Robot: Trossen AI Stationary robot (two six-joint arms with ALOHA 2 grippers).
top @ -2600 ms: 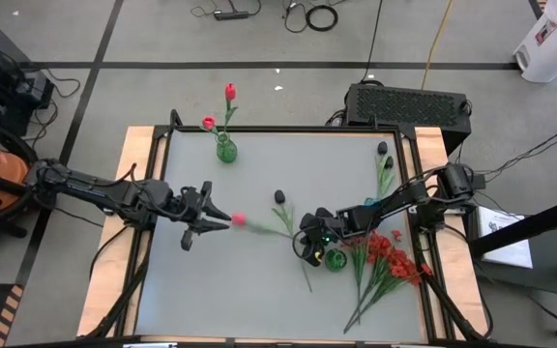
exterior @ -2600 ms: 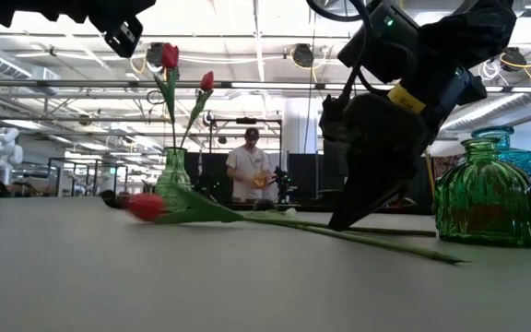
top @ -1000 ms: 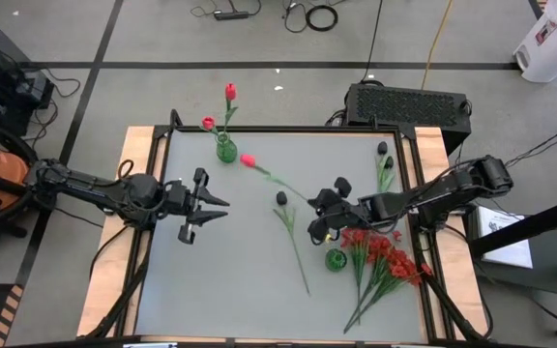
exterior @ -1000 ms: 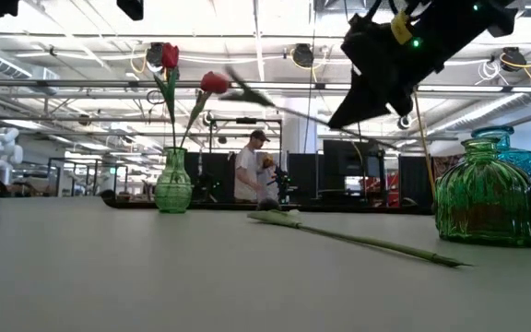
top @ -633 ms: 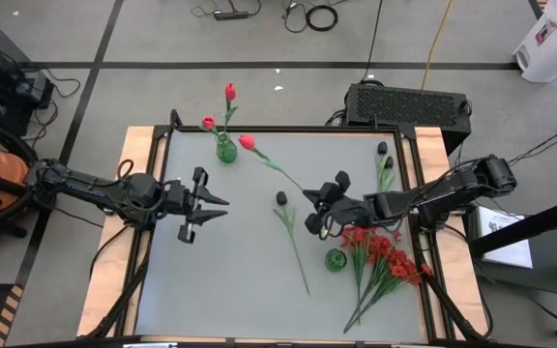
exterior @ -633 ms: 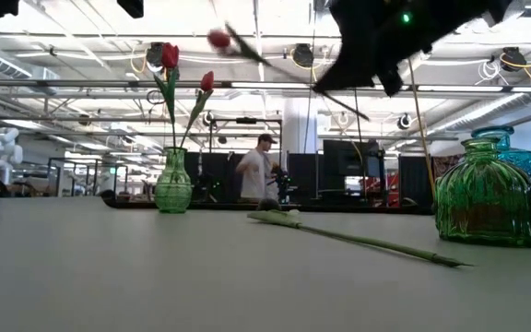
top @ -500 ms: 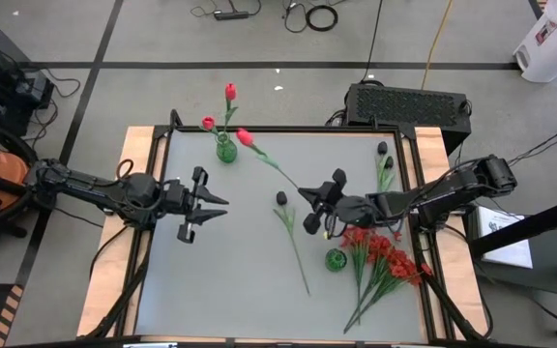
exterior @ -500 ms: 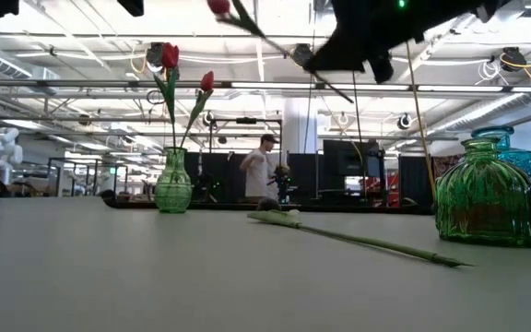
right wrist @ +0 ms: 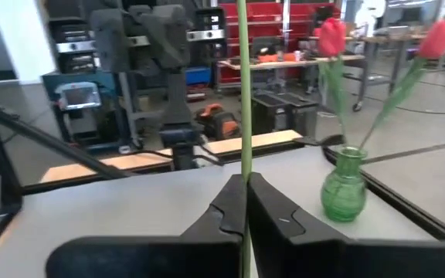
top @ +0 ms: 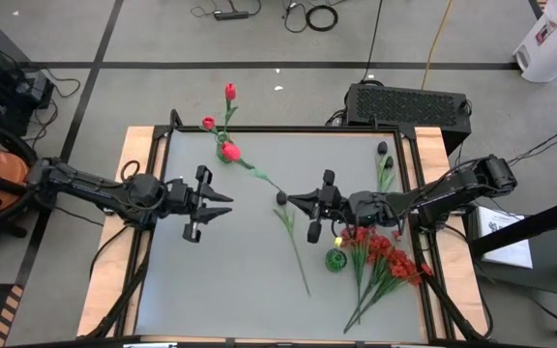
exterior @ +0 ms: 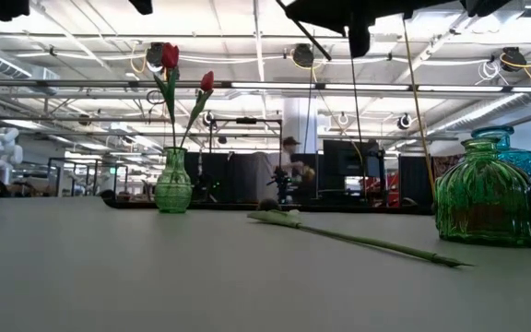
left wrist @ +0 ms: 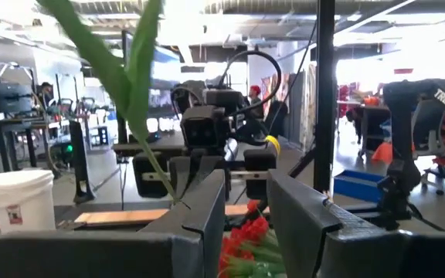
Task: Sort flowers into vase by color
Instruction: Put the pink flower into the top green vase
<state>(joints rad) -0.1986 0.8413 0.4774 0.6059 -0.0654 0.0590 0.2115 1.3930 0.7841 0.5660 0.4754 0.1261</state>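
Note:
My right gripper (top: 296, 201) hangs over the middle of the table, shut on the stem of a red tulip (top: 228, 151). The tulip's head is beside the small green vase (top: 225, 152) at the far left, where two red tulips (top: 230, 93) stand. My left gripper (top: 222, 205) is open and level over the left half, holding nothing; its wrist view shows the held tulip's leaf (left wrist: 122, 69) ahead of it. A black tulip (top: 279, 197) lies on the table. A round green vase (top: 335, 259) stands by the red blossoms (top: 387, 256). My right gripper pinches the red tulip's green stem (right wrist: 243, 166) between its two fingers (right wrist: 222, 205). The fingers point level toward the table's left and lie across the stem. The tulip is lifted clear of the table, slanting away toward the small green vase.
Two more black tulips (top: 383, 151) lie at the far right. A blue vase (exterior: 510, 140) stands behind the round green vase (exterior: 485, 198). The black tulip's stem (exterior: 358, 242) runs across the middle. People move in the room beyond the table.
My right gripper has risen and tipped up to level while moving toward the table's far side, still shut on the stem. The red tulip has swung with it, its head moving toward the small green vase.

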